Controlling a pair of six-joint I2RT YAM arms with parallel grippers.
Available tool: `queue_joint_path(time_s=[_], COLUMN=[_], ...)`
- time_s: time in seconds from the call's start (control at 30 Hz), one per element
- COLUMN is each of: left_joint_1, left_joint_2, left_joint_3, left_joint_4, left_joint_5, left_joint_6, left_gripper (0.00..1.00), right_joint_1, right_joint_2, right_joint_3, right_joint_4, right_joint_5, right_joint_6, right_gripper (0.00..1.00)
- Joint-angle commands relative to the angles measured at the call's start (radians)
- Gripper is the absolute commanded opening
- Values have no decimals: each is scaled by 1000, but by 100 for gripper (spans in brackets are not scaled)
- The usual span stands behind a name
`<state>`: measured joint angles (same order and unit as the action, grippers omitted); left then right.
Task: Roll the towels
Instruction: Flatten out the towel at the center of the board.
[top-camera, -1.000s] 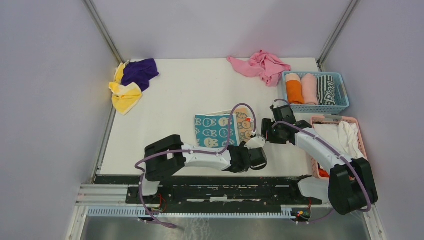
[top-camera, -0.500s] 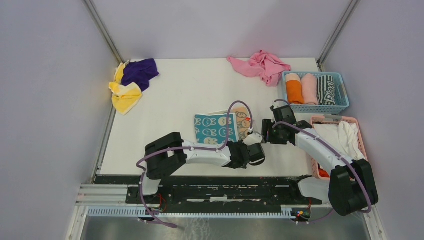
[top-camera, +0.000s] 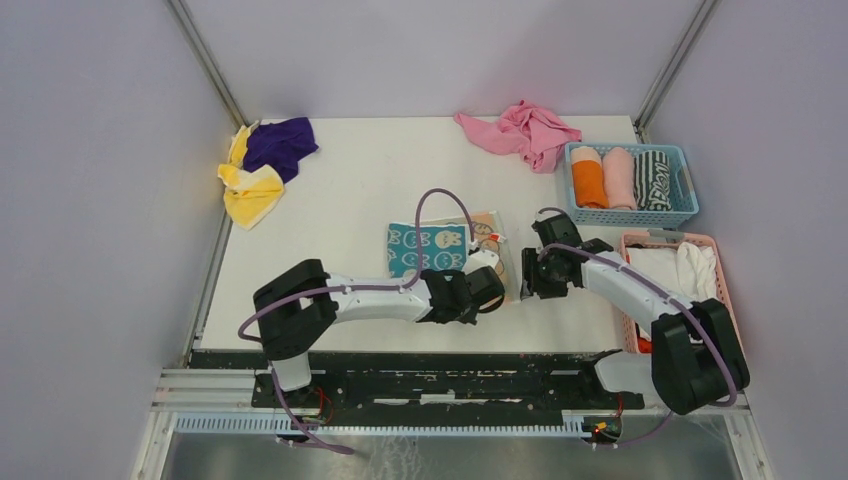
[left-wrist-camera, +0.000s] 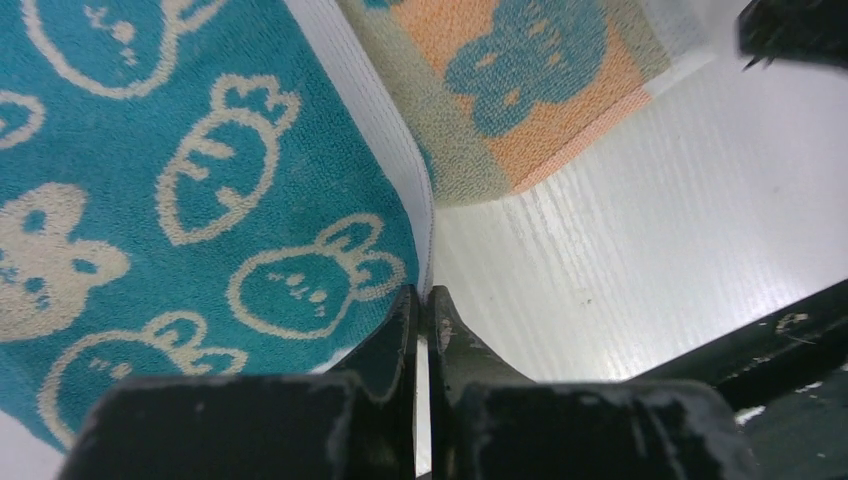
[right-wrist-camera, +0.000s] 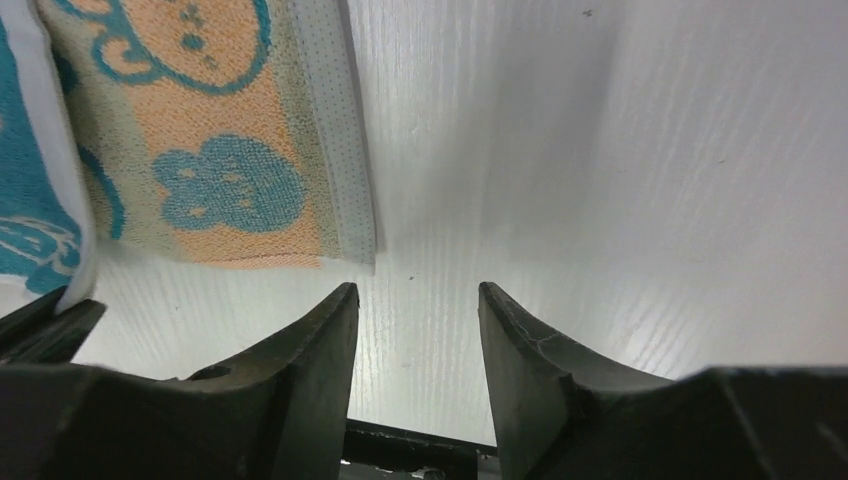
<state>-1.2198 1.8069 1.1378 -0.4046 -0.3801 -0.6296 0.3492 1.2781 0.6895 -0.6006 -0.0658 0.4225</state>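
The teal-and-white towel with cartoon faces lies flat mid-table, an orange-patterned part along its right side. My left gripper is at its near edge; in the left wrist view the jaws are shut on the towel's white hem. My right gripper hovers open over bare table just right of the towel's near right corner; nothing is between its fingertips. A yellow towel and a purple towel lie crumpled at the far left. A striped towel sits rolled in the blue basket.
A pink cloth is bunched at the far edge. The blue basket at the right holds rolled towels. A pink basket nearer me holds white fabric. Grey walls close in both sides.
My left arm swung left and forward to the towel's near edge and its jaws closed on the hem. My right gripper shifted slightly nearer and its jaws narrowed.
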Motion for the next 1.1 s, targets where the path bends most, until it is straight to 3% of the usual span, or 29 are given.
queue_joint_path(time_s=[0.0,0.43,0.63,0.8,0.9,0.93,1.07], left_joint_1=[27,58,77,111,176,210,405], left_joint_2=[-91,-127,-152,-192,-246,-275,-441], left_joint_3=[-19,-71,-98,-122,-145,-152,-171], left_joint_4=[81,140,162,173,168,157,93], left_joint_5=[34,86,102,126,155,163,168], left_joint_6=[-45,-59,-66,-68,-47,-40,7], left_gripper=[3,3,3,3,3,3,3], right_joint_1=[33,134,146,159,161,160,155], right_joint_2=[39,189,255,291,270,257,211], right_joint_3=[44,89,102,104,97,105,218], right_joint_4=[28,78,82,58,59,53,-45], right_joint_5=[-8,86,114,133,137,143,223], right_joint_6=[18,67,73,70,63,61,10], right_gripper=[54,54,49,31,5,1,1])
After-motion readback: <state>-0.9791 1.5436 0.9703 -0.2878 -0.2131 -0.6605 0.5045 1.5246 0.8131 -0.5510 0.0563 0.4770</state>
